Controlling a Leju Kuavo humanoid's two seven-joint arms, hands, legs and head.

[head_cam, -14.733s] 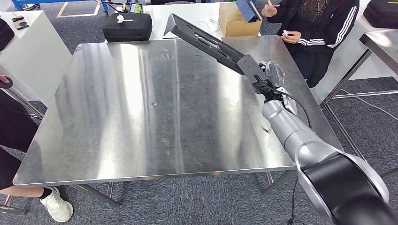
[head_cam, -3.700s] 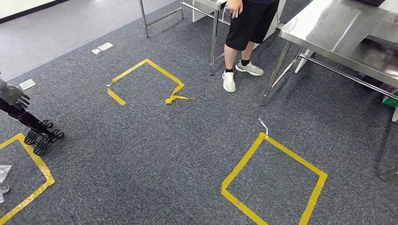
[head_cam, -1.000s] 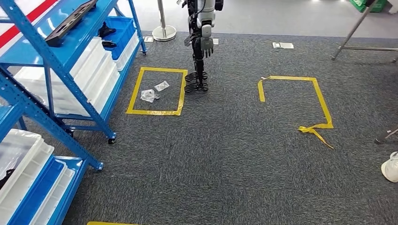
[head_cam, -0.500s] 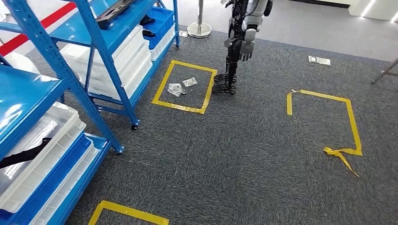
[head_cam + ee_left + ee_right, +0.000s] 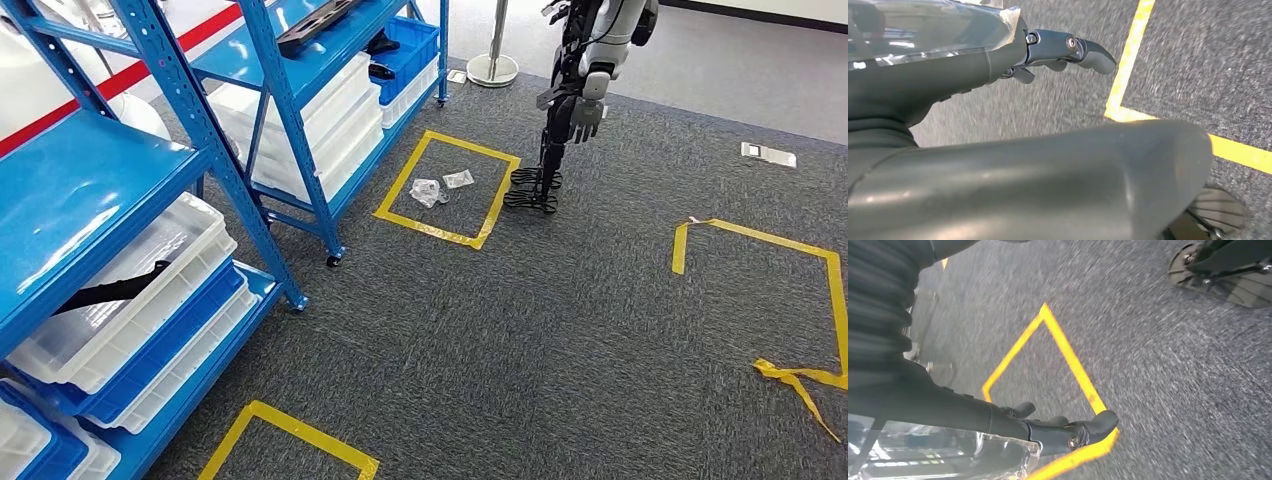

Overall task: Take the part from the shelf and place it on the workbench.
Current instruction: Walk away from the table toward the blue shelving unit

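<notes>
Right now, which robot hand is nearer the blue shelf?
Likely left. The blue shelf stands at the robot's left in the head view; the left robot hand hangs on that side, the right robot hand opposite.

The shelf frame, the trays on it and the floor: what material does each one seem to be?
Shelf frame: probably metal painted glossy blue, given its punched holes and sheen. Trays: apparently plastic, white and slightly translucent, with moulded rims. Floor: grey carpet, matte and speckled, with yellow tape on it.
</notes>
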